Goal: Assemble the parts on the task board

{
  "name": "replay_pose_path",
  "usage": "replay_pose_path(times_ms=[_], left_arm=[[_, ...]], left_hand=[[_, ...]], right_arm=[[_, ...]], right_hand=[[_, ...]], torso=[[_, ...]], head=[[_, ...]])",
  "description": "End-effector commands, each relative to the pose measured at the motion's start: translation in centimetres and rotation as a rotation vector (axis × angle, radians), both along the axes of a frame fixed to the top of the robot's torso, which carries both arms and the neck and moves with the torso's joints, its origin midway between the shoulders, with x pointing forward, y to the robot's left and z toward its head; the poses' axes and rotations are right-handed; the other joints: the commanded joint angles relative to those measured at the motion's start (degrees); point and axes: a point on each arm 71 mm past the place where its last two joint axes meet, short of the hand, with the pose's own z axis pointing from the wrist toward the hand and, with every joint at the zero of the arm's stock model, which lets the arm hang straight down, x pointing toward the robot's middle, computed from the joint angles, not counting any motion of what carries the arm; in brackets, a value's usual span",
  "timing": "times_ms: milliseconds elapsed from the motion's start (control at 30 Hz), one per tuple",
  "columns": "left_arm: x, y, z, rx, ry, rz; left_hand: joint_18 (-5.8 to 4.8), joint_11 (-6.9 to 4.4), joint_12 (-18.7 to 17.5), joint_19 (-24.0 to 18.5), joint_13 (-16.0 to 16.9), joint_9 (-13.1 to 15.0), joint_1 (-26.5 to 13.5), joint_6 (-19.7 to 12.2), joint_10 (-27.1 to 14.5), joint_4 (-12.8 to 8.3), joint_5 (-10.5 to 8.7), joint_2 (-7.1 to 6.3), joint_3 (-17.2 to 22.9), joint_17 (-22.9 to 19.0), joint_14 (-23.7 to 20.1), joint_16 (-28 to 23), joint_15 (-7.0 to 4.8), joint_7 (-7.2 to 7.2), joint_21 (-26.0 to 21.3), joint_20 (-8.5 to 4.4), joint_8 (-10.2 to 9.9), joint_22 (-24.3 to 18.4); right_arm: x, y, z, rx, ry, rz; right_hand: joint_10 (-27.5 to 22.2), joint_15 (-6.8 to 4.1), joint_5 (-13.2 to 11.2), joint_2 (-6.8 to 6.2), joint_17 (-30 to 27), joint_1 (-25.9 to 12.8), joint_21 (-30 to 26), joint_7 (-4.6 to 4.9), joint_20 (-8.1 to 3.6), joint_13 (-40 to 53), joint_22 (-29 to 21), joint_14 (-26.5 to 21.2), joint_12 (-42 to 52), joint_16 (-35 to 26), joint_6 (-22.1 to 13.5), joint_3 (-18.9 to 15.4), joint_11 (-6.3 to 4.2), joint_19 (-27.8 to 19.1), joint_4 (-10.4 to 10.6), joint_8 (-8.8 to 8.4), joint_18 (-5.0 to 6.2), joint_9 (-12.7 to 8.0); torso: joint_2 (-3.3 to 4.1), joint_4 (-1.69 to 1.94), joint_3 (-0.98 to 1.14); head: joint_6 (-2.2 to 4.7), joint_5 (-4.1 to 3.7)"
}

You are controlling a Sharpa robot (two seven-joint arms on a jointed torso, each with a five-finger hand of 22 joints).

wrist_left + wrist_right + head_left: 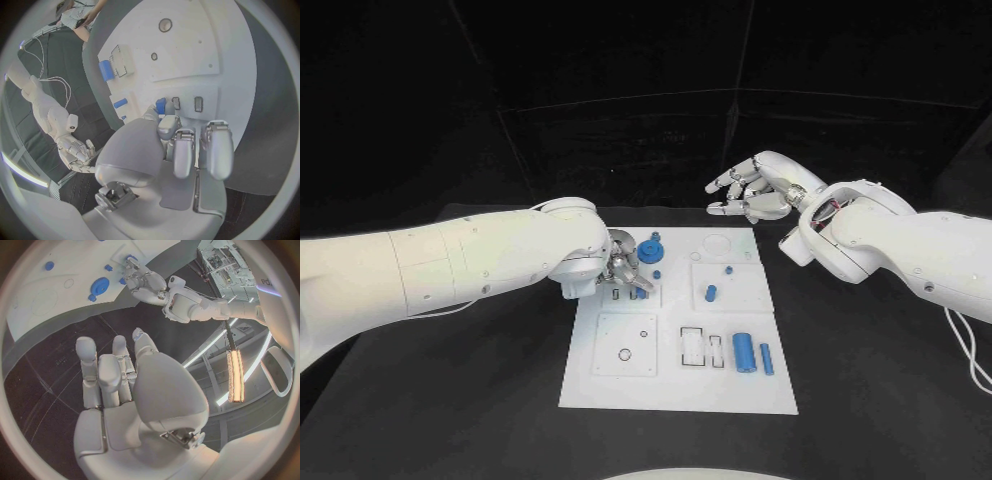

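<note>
The black table [444, 400] runs wide and bare to either side of the white task board [678, 392], which lies in the middle with its long edges pointing away from the robot; the strip of board nearest the robot carries nothing. The left hand [620, 268] works low over the board's far-left part, right beside the round blue gear-like part [651, 250], its fingers bent down onto a small blue part [160, 105]. The left wrist view shows the fingertips touching that piece next to two small slots, but whether they actually pinch it cannot be told. The right hand [754, 188] hovers off the board past its far right corner, above bare table, fingers loosely spread and holding nothing; its wrist view shows the palm [156, 390] and fingers with only dark table beneath them. From the head view, two blue cylinders [744, 352] lie side by side at the board's near right, a short blue peg [710, 293] sits mid-right, and small rectangular cut-outs [692, 345] lie left of the cylinders.
</note>
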Motion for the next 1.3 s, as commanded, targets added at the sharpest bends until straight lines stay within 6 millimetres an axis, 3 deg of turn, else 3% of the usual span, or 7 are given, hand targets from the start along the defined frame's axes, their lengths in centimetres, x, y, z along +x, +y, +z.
replay_pose_path(times_ms=[33,67,100,267,600,967,1300], left_arm=[[0.0,0.2,0.4,-0.055,-0.025,0.025],[-0.1,0.3,0.5,-0.061,-0.029,0.03],[-0.1,0.4,0.5,-0.066,-0.033,0.035],[-0.4,1.0,0.9,-0.09,-0.054,0.057],[-0.8,2.3,0.6,-0.117,-0.095,0.102],[-1.1,2.4,-0.2,-0.085,-0.168,0.069],[-1.4,2.5,-1.2,-0.038,-0.15,0.051]], left_hand=[[-0.54,-0.2,-0.1,1.6,0.2,0.3,-1.2,0.4,0.4,-5.9,-0.15,-1.8,8.7,15.1,6.0,0.2,-0.06,-0.08,-0.3,-0.14,0.0,3.5],[-0.54,-0.2,-0.1,1.6,0.2,0.3,-1.2,0.4,0.4,-5.9,-0.15,-1.8,8.7,15.1,6.0,0.2,-0.06,-0.08,-0.3,-0.14,0.0,3.5],[-0.53,-0.12,-0.1,1.6,0.2,0.6,-2.1,0.5,0.6,-5.9,-0.18,-3.05,11.5,15.1,6.0,0.2,0.05,-0.17,-0.3,-0.19,0.1,3.6],[-0.56,-0.23,0.1,1.7,0.5,1.3,-4.2,0.6,0.9,-6.0,-0.29,-5.5,17.0,15.1,6.0,0.2,-0.01,-0.06,-0.3,-0.09,0.3,3.8],[-0.55,-0.09,0.0,1.7,0.4,2.2,-6.4,0.7,1.1,-7.1,-0.5,-8.17,23.1,15.1,6.0,0.2,-0.04,-0.21,-0.5,-0.09,0.7,3.8],[-0.56,-0.1,-0.2,1.7,0.2,2.5,-6.9,0.7,1.1,-7.9,-0.6,-9.17,25.4,15.1,6.0,0.2,-0.04,-0.22,-0.5,-0.08,0.7,3.9],[-0.56,-0.09,-0.2,1.7,0.2,2.6,-7.2,0.7,1.1,-8.2,-0.62,-9.47,26.3,15.1,6.0,0.2,-0.03,-0.19,-0.5,-0.07,0.8,3.9]], right_arm=[[0.0,0.1,0.1,-0.002,-0.003,0.007],[0.1,0.1,0.1,-0.002,-0.003,0.006],[0.1,0.1,0.1,-0.002,-0.003,0.006],[0.1,0.0,0.1,-0.002,-0.004,0.003],[0.2,-0.3,0.1,-0.005,-0.003,-0.002],[0.3,-0.3,0.1,-0.006,-0.002,-0.002],[0.3,-0.3,0.0,-0.006,-0.001,-0.003]], right_hand=[[-0.2,0.12,0.2,0.23,0.0,0.4,-0.4,-0.1,0.1,-0.1,0.0,-0.4,-0.2,-0.1,-0.4,-0.2,-0.11,-0.3,0.0,0.37,0.56,0.1],[-0.2,0.12,0.2,0.23,0.0,0.4,-0.4,-0.1,0.1,-0.1,0.0,-0.4,-0.2,-0.1,-0.4,-0.2,-0.11,-0.3,0.0,0.37,0.56,0.1],[-0.2,0.12,0.2,0.23,0.0,0.4,-0.4,-0.1,0.1,-0.1,0.0,-0.4,-0.2,-0.1,-0.4,-0.2,-0.11,-0.3,0.0,0.37,0.56,0.1],[-0.2,0.12,0.2,0.24,-0.1,0.4,-0.4,-0.1,0.1,-0.1,-0.1,-0.4,-0.2,-0.2,-0.4,-0.2,-0.11,-0.3,0.0,0.37,0.57,0.1],[-0.2,0.12,0.2,0.24,-0.1,0.4,-0.5,-0.09,0.1,-0.1,-0.2,-0.4,-0.2,-0.2,-0.4,-0.2,-0.11,-0.4,0.0,0.38,0.57,0.1],[-0.2,0.11,0.2,0.23,-0.1,0.5,-0.6,-0.09,0.09,-0.2,-0.3,-0.4,-0.2,-0.3,-0.4,-0.3,-0.11,-0.4,0.0,0.4,0.59,0.1],[-0.2,0.11,0.2,0.22,-0.1,0.7,-0.6,-0.1,0.08,-0.3,-0.3,-0.4,-0.3,-0.3,-0.4,-0.3,-0.12,-0.3,0.0,0.41,0.58,0.1]], torso=[[-0.08,0.07,0.06],[-0.1,0.11,0.07],[-0.1,0.1,0.08],[-0.04,0.08,0.09],[-0.02,0.11,0.02],[-0.01,-0.19,-0.05],[0.07,-0.14,0.01]], head=[[-0.03,0.13],[-0.02,0.16],[0.0,0.19],[-0.01,0.31],[-0.28,0.59],[-0.46,0.92],[-0.55,0.94]])
